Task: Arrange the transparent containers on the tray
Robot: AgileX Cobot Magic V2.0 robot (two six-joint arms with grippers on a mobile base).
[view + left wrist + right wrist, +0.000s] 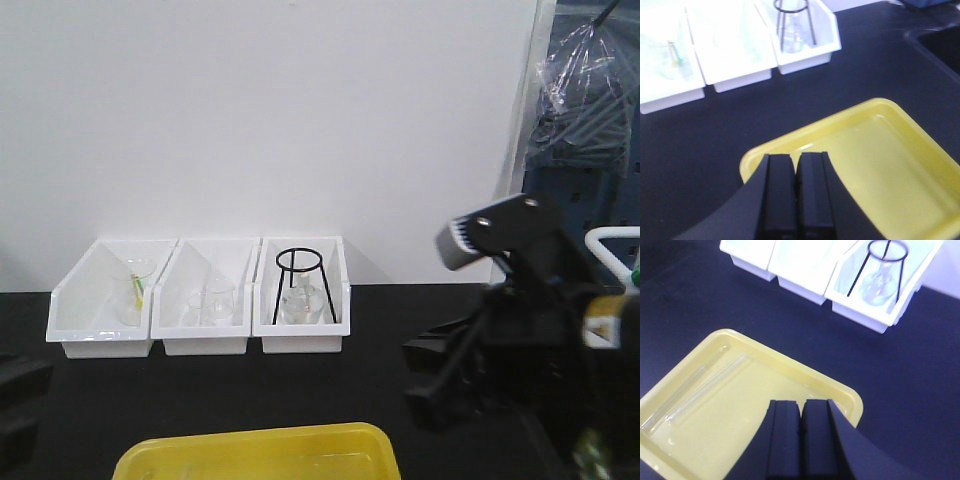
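Three white slant-fronted plastic bins [200, 300] line the upper part of the front view, holding clear glassware and a black wire tripod stand [299, 285]. My left gripper [796, 200] and right gripper [801, 440] are both closed, empty, raised on either side of the bright yellow shallow plastic tray [840, 390]. Two slender clear test tubes [705, 385] lie in the tray's left part.

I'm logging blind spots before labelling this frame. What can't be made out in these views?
- Front view: the yellow tray is cut off by the bottom edge, hiding its contents.
- Right wrist view: the test tubes are faint against the tray; their count is unclear.
- Left wrist view: glare washes out the two leftmost white bins.
- Front view: the right arm is blurred, its gripper indistinct.
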